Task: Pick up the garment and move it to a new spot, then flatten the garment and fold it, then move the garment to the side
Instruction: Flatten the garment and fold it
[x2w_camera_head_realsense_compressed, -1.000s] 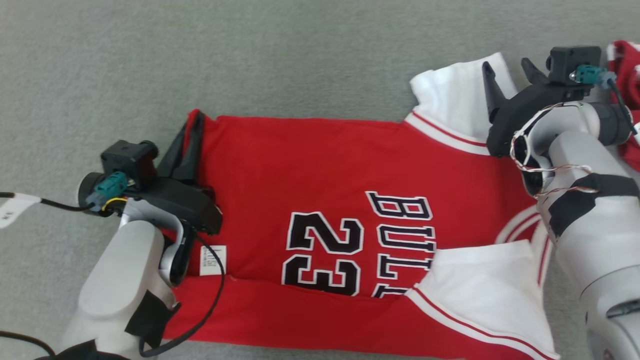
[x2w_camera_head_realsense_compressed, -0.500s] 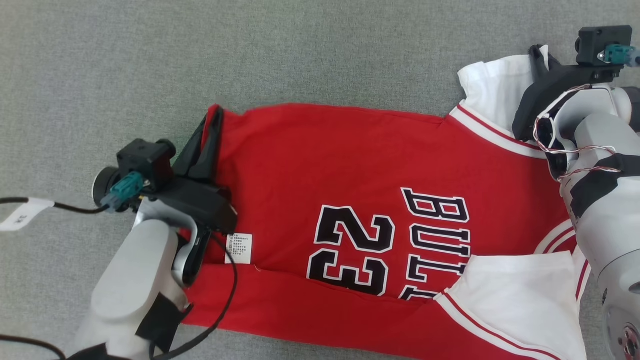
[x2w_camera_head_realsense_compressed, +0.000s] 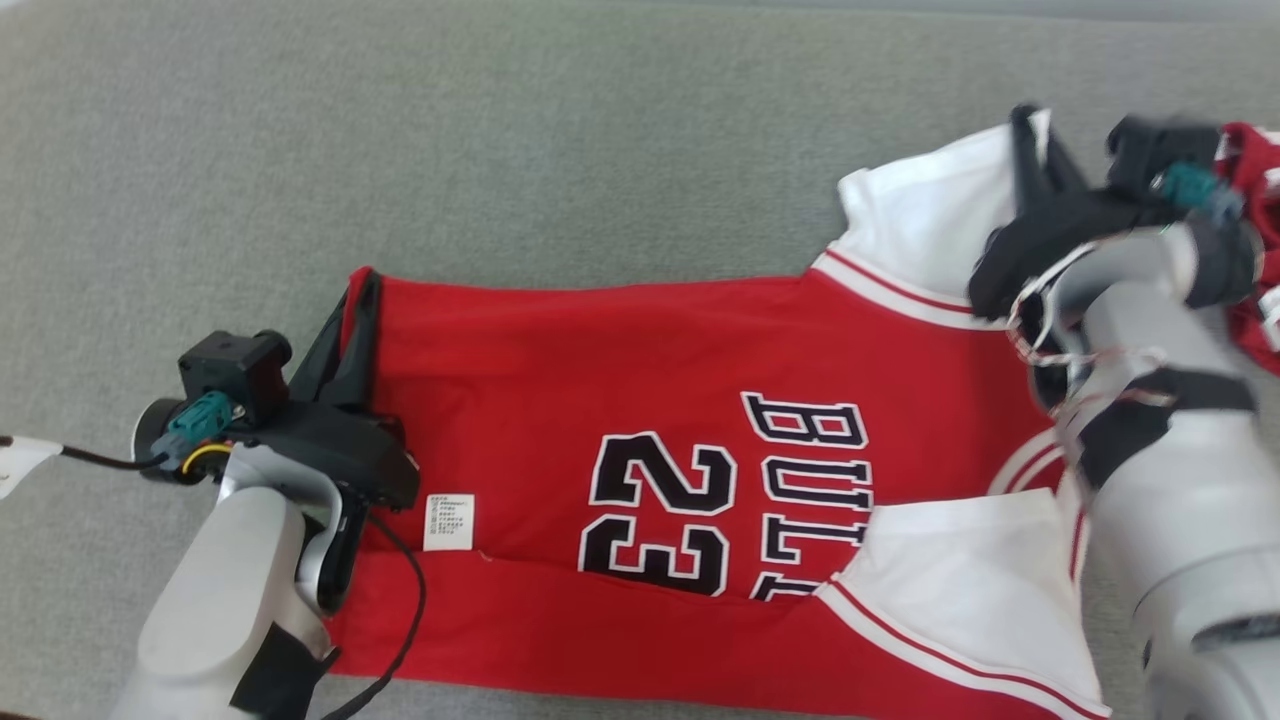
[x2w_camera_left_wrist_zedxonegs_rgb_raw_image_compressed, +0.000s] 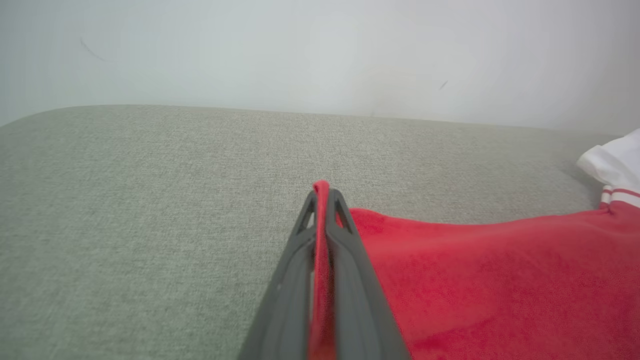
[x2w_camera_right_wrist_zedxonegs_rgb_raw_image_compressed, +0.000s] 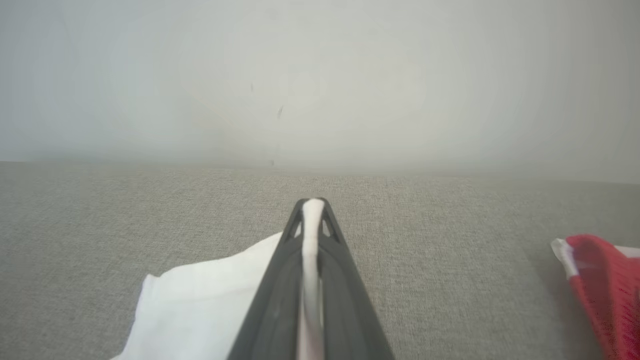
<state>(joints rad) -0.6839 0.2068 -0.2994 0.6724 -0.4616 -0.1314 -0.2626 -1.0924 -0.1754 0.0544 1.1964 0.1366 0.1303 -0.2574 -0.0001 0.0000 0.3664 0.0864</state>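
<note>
The garment (x2w_camera_head_realsense_compressed: 620, 380), a red jersey numbered 23, lies spread on the grey padded surface (x2w_camera_head_realsense_compressed: 500, 150), hem toward my left arm and sleeves toward my right. Its near edge is folded up over the front.

I see the left gripper (x2w_camera_head_realsense_compressed: 357, 290) at the far hem corner, fingers pinched together on the red edge. In the left wrist view a strip of red cloth runs up between them.

At the far white sleeve (x2w_camera_head_realsense_compressed: 920, 210) the right gripper (x2w_camera_head_realsense_compressed: 1028, 120) is clamped on the sleeve's edge — white cloth shows between its fingers in the right wrist view.

A white label (x2w_camera_head_realsense_compressed: 448, 522) lies just beside the left wrist. Beyond the right gripper lies a second red-and-white cloth (x2w_camera_head_realsense_compressed: 1255, 170).
</note>
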